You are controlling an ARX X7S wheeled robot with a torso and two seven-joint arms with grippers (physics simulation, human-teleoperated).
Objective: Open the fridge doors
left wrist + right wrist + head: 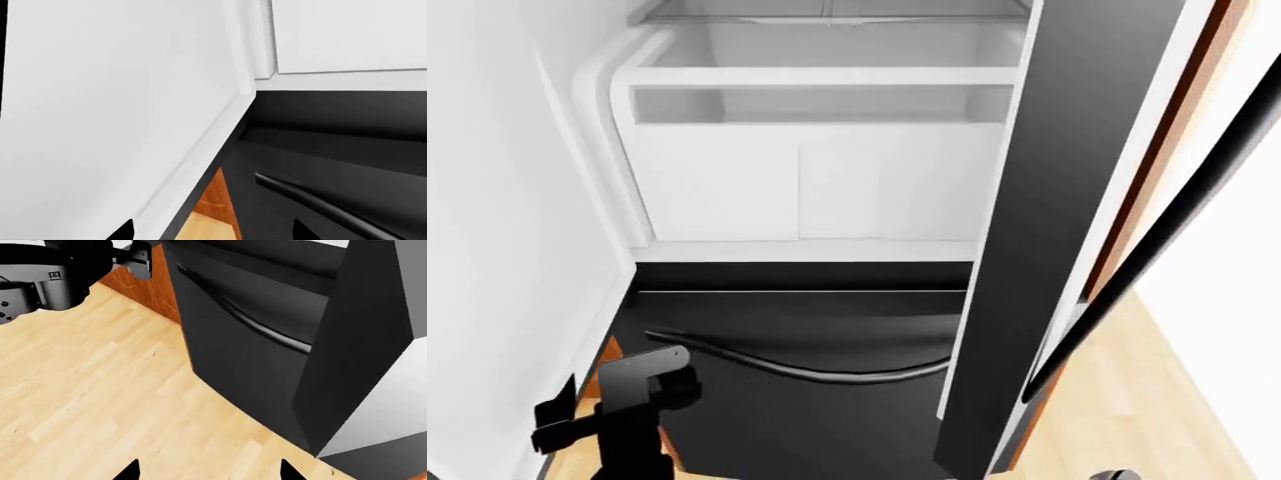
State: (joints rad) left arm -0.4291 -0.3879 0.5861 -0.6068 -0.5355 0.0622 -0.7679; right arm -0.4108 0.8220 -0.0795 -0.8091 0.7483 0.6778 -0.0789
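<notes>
Left gripper [561, 420] state unclear; only the head view shows both fridge doors [1054, 230] open.

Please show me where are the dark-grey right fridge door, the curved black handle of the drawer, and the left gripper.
Dark-grey brushed-steel right fridge door [1054, 200], head view: on its outer steel face.
Curved black drawer handle [814, 372], head view: on the bar's lowest middle part.
Left gripper [567, 410], head view: between its black fingers.

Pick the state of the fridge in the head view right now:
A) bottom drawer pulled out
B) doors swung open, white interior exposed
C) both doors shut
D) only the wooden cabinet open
B: the right fridge door stands edge-on, the left fridge door shows its white inner face, the white shelves are visible between them, and the drawer front sits closed below.
</notes>
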